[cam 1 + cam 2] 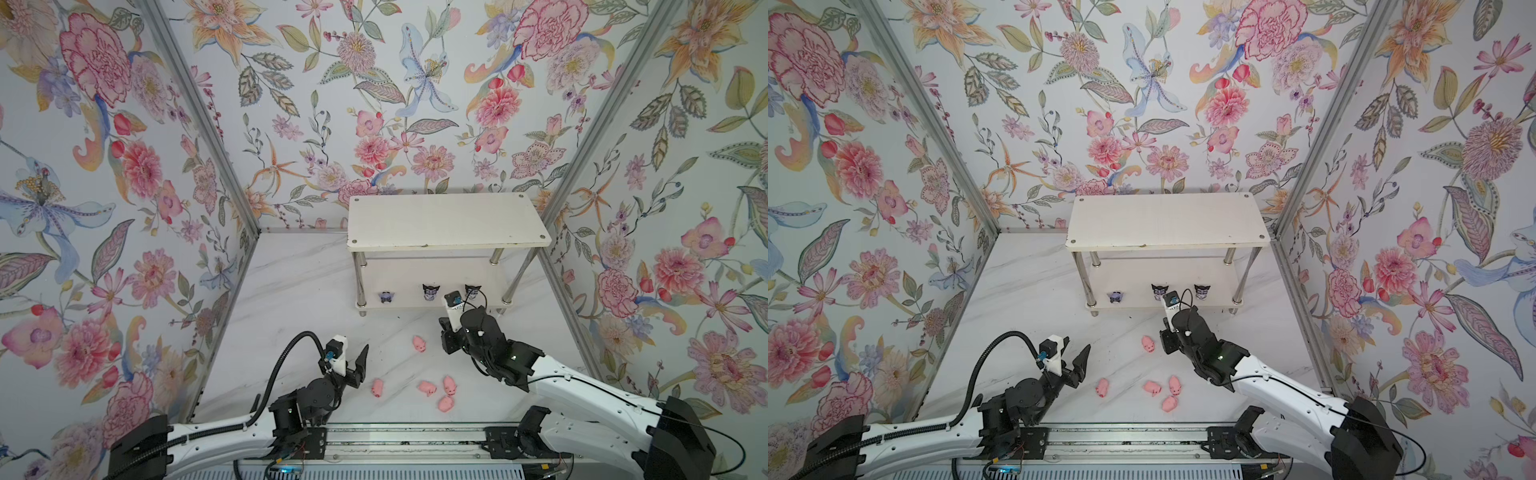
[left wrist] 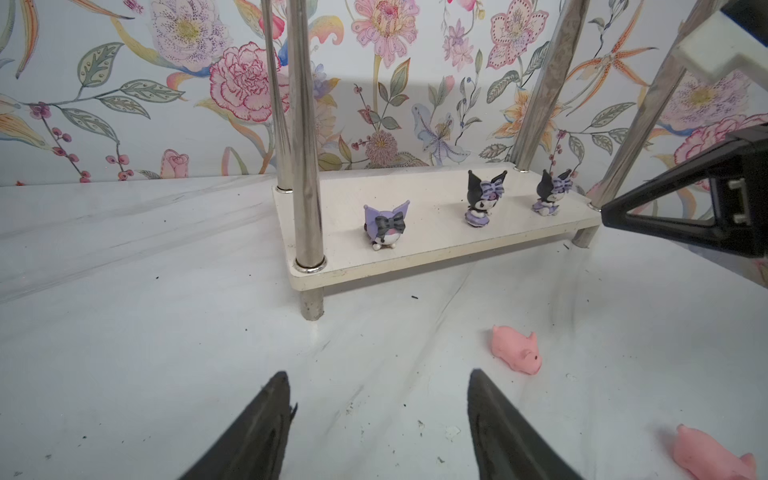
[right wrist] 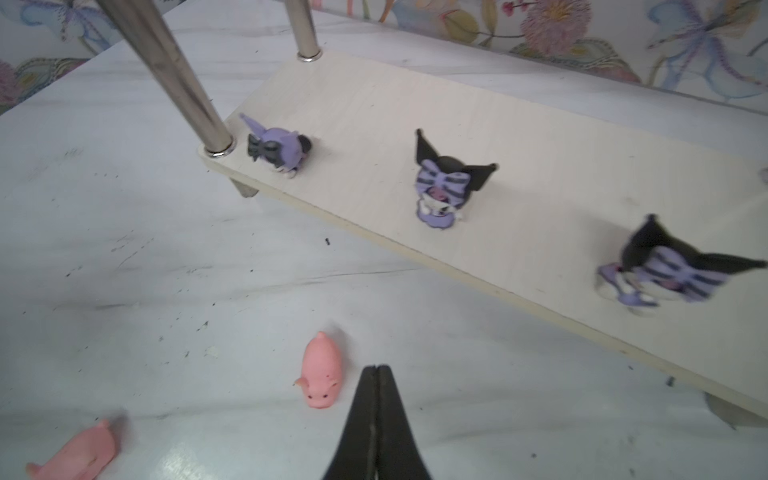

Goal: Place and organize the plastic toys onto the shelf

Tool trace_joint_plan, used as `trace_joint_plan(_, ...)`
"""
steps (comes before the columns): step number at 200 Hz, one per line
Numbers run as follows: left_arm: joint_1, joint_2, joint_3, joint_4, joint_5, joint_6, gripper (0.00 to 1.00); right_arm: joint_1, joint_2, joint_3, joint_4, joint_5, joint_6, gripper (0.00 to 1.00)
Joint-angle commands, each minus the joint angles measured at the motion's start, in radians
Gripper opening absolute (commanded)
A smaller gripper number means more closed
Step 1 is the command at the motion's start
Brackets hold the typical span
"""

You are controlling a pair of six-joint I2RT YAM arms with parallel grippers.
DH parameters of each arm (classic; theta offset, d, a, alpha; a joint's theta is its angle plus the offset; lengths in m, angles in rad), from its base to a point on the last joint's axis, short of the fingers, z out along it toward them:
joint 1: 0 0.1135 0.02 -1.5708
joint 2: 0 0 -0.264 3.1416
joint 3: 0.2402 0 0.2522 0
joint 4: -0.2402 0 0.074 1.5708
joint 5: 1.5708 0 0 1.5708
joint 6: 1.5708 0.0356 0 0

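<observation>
1. Shelf (image 1: 449, 222), a white two-tier rack of glossy boards on four chrome tube legs, stands against the back wall, right of centre in both top views.
2. Three small purple-and-white plastic figurines with pointed ears stand upright in a row along the front edge of the shelf's lower board, each apart from the next: the left figurine (image 1: 386, 296), the middle figurine (image 1: 430, 291) and the right figurine (image 1: 472, 291). The right arm's white wrist camera partly covers the right figurine.
3. Five pink plastic pigs lie on the white marble-patterned tabletop (image 1: 291, 311), in front of the shelf and off it.
4. The lone pig (image 1: 419, 343) lies nearest the shelf, at the centre of the top views. The left pig (image 1: 377, 387) lies lower and further left. The clustered pigs (image 1: 445, 403) lie close together at lower centre.
5. The left gripper (image 2: 379, 399) has its black jaws spread apart with nothing between them. In both top views it sits left of centre, near the left pig.
6. The right gripper (image 3: 377, 399) has its black fingers pressed together on nothing. Its tip points down just beside the lone pig, on that pig's right in both top views. Whether it touches the tabletop cannot be told.
7. Floral wallpapered walls (image 1: 124, 166) enclose the scene on three sides.
</observation>
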Motion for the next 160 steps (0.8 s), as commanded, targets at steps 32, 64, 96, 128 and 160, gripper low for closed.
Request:
trace_joint_plan(32,0.035,-0.058,-0.097,-0.075,-0.007,-0.098,0.66,0.117,0.380,0.229,0.137,-0.078,-0.019,0.00)
trace_joint_plan(64,0.054,-0.089,-0.122,-0.082,0.011,-0.104,0.66,0.102,0.502,0.293,0.216,-0.054,-0.019,0.00)
trace_joint_plan(96,0.083,-0.108,-0.139,-0.078,0.040,-0.094,0.67,0.044,0.593,0.328,0.280,-0.113,0.020,0.00)
trace_joint_plan(128,0.103,-0.107,-0.139,-0.069,0.056,-0.077,0.67,0.016,0.657,0.373,0.311,-0.143,0.035,0.00)
trace_joint_plan(160,0.116,-0.089,-0.140,-0.050,0.068,-0.075,0.67,-0.008,0.698,0.418,0.318,-0.174,0.043,0.00)
